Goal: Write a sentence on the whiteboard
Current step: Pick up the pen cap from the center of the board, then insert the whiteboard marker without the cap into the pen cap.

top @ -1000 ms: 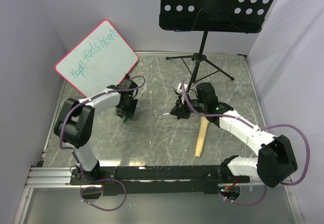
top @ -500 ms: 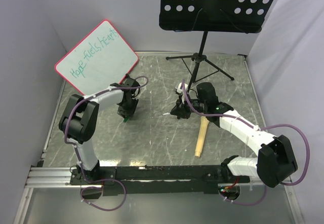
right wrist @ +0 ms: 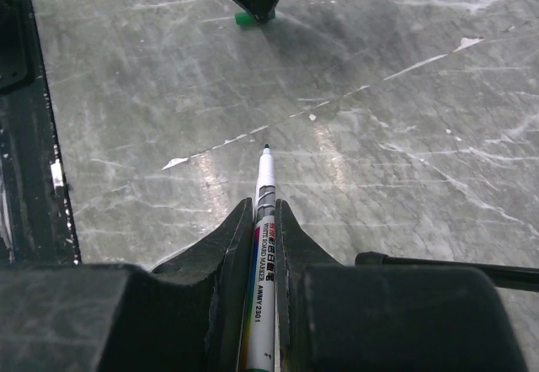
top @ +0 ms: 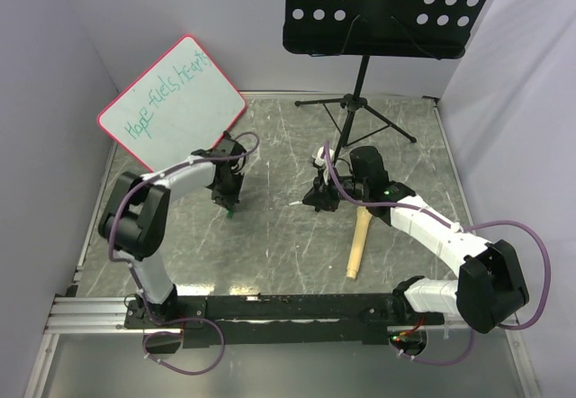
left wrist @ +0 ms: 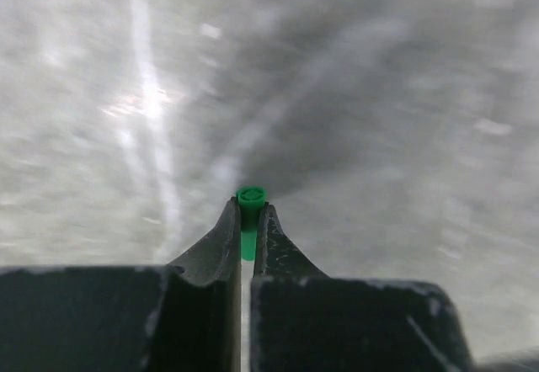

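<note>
left arm [top: 184, 177]: elbow folded, forearm reaching forward and inward, wrist tipped down | left gripper [left wrist: 249, 210]: fingers pinched on green cap [left wrist: 250, 195] | right arm [top: 423, 222]: stretched forward and leftward | right gripper [right wrist: 264, 214]: fingers clamped on marker [right wrist: 264, 178], tip protruding

Whiteboard [top: 191, 117]: one, rectangular, white face, thin pink-red frame, rounded corners. Propped at the far-left corner of the counter [top: 270, 240], turned diagonally. Sentence [top: 168, 97]: teal-green handwriting in thin strokes, one line reading "Hope fuels hearts", rising from lower left to upper right.
</note>
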